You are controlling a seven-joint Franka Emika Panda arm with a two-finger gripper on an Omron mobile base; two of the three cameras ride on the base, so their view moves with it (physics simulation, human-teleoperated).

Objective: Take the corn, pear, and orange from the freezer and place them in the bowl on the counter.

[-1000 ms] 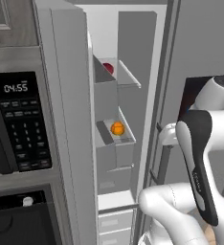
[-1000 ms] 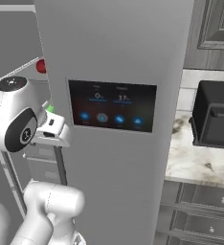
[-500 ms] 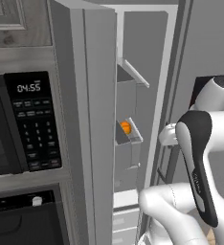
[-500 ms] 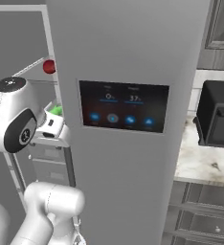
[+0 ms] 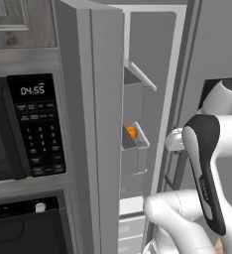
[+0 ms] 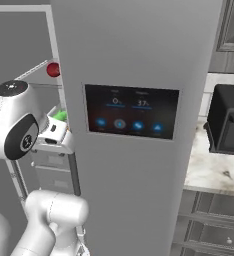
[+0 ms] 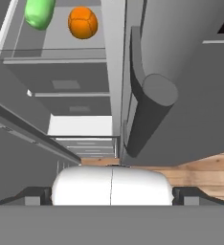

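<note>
Ahead, open freezer [image 5: 138, 74] beside marbled counter [image 6: 214, 172]; pincer state hard to tell.

A bin is hiding a small part of the orange [image 5: 131, 131] in the left base view. A green item [image 7: 39, 11] is running off the hand view's top edge. A black appliance [image 6: 229, 120] on the worktop [image 6: 214, 172] is being cropped at right.

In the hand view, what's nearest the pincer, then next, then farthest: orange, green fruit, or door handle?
1. Door handle, on the right, nearest the pincer.
2. Orange, on the shelf, upper left.
3. Green fruit, beside it, barely farther.
</note>
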